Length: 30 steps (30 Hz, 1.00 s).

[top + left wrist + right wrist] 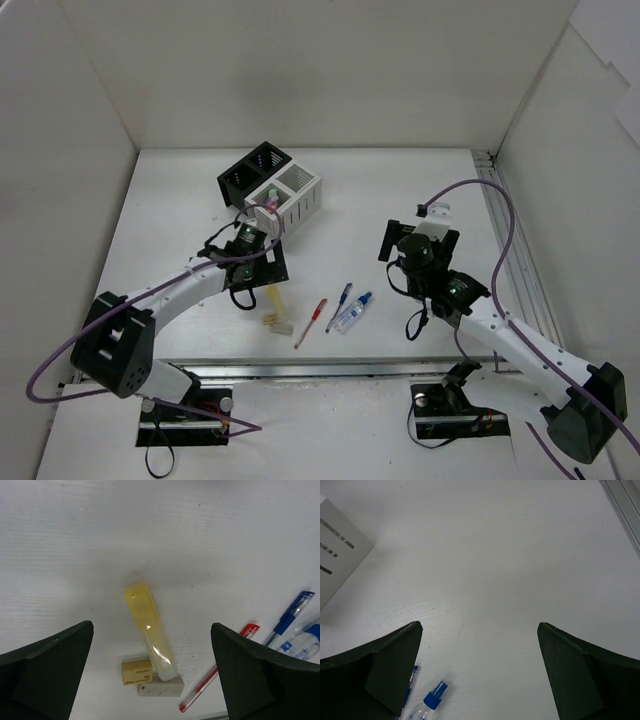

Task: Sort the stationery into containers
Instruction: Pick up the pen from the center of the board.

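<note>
White table [170, 220], matte surface. Black box [255, 168] and white box [295, 195] are set side by side, touching, at far centre. Nearer the front edge a yellow marker [149, 630] is laid flat, its near end touching a beige eraser [136, 672] and a paler eraser [160, 686]. To the right, a red pen [200, 687], blue pen [292, 612] and clear bottle [302, 645] are laid roughly parallel, close together.

— Can we read any writing here?
— Hardly. We see small dark print on the tan eraser [136, 672] in the left wrist view, but we cannot make out its letters.
— And the bottle [301, 645] at the right?
— Its white label carries blue marks, too blurred for us to read.
</note>
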{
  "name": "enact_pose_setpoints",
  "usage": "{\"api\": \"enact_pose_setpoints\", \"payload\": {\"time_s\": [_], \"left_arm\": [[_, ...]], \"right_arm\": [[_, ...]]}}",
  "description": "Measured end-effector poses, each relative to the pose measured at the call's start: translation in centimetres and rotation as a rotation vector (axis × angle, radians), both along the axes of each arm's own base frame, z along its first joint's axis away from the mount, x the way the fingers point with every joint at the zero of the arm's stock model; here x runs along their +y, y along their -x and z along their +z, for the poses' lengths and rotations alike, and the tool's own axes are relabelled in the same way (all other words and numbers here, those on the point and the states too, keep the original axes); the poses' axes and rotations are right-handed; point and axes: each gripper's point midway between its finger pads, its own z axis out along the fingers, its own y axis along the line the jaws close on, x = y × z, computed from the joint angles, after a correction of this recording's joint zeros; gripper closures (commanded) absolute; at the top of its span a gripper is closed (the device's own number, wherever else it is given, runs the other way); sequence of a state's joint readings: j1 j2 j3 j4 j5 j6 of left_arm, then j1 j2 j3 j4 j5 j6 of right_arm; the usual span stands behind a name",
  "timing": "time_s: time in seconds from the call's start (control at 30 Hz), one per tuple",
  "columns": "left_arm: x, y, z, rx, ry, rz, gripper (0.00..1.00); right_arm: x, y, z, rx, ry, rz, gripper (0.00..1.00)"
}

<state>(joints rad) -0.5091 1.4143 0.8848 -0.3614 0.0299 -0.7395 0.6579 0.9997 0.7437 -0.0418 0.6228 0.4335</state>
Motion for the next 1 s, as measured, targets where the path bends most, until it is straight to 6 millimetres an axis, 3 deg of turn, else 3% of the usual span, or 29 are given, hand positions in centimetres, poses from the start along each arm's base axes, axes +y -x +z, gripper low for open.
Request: {"api": "enact_pose_setpoints", "payload": {"time_s": [0.13, 0.2, 0.23, 0.3, 0.43, 0.53, 0.63, 0.87, 1.0], "left_arm": [[-0.9, 0.3, -2.6, 0.114, -0.03, 0.037, 0.05], [-1.3, 0.4, -3.8, 0.158, -0.041, 0.056, 0.14], [-1.5, 0.4, -4.3, 0.176, -0.045, 0.065, 0.23], [-1.8, 0.2, -4.5, 0.187, -0.045, 0.079, 0.31], [-2.4, -0.1, -4.8, 0.206, -0.042, 0.105, 0.65], [-2.8, -0.4, -5.1, 0.218, -0.046, 0.119, 0.85], [-3.0, -0.5, -5.0, 0.217, -0.056, 0.119, 0.97], [-3.4, -0.8, -4.8, 0.199, -0.111, 0.097, 1.0], [-4.2, -2.7, -3.0, 0.122, -0.131, 0.042, 1.0]], "right_arm": [[-1.4, 0.5, -0.3, -0.004, 0.008, -0.049, 0.02], [-2.1, 0.7, -0.7, 0.005, 0.025, -0.07, 0.02], [-2.3, 0.9, -1.0, 0.011, 0.032, -0.076, 0.02], [-2.8, 1.0, -1.3, 0.018, 0.045, -0.09, 0.02], [-3.3, 1.1, -1.3, 0.018, 0.054, -0.11, 0.02], [-3.7, 1.1, -1.2, 0.015, 0.055, -0.124, 0.02], [-3.8, 1.1, -1.2, 0.014, 0.056, -0.13, 0.02], [-4.1, 1.1, -1.0, 0.006, 0.052, -0.146, 0.02], [-4.2, 1.1, -0.9, 0.004, 0.052, -0.149, 0.02]]}}
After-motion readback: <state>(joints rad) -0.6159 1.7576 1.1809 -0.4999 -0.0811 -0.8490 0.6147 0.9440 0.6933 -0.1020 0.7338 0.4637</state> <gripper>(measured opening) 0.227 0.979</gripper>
